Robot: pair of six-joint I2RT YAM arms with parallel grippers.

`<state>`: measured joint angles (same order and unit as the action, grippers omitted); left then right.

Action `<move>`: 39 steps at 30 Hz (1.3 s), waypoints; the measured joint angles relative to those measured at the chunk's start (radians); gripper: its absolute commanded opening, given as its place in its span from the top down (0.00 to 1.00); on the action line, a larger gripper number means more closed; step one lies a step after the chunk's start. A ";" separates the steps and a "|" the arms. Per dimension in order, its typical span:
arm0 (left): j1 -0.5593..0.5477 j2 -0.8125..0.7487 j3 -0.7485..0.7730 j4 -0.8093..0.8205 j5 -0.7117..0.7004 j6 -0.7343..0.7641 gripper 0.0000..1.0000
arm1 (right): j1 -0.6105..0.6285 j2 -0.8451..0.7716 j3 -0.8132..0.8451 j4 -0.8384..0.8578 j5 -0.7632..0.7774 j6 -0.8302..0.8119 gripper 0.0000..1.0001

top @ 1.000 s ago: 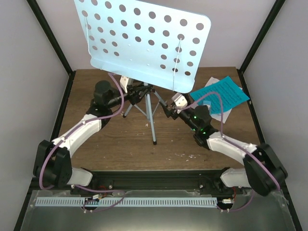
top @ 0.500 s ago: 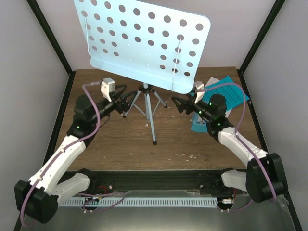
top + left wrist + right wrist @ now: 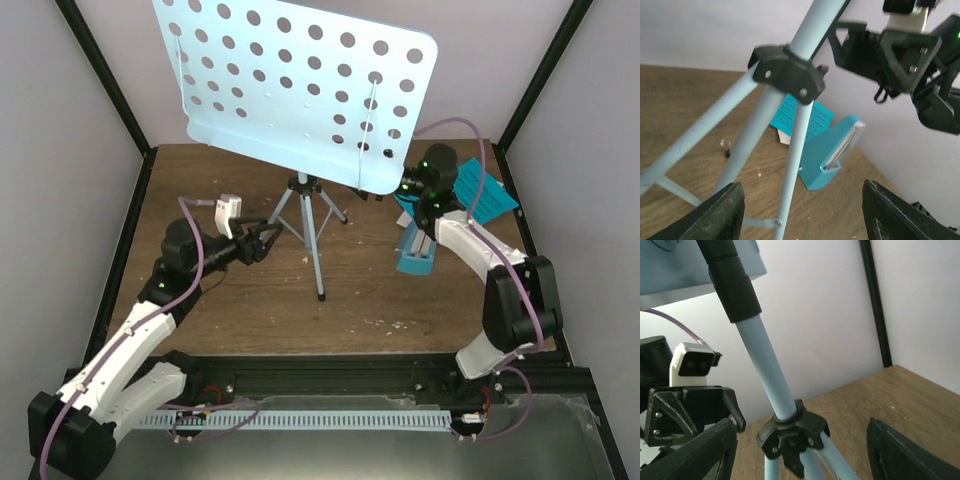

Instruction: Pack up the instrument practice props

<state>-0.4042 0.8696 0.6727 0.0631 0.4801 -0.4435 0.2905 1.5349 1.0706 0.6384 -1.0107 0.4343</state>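
- Tall music stand is looking light, stiff, top-heavy.
- Its pole is offering the best hold.
- Both left gripper and right gripper are gaping wide — empty.

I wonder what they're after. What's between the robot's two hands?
The stand, its pole and legs, is between the left hand and the right hand; both wrist views show it.

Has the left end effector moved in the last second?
Yes. The left end effector has backed away from the tripod hub, toward the near left of the table.
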 measured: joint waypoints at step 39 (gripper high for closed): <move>-0.185 0.374 0.052 0.060 -0.080 0.032 0.79 | 0.148 0.338 0.580 -0.100 -0.302 0.001 0.84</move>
<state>-0.5892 1.2434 0.7250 0.1234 0.4004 -0.4118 0.4389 1.8725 1.6508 0.5385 -1.3125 0.4351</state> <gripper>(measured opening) 0.328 0.247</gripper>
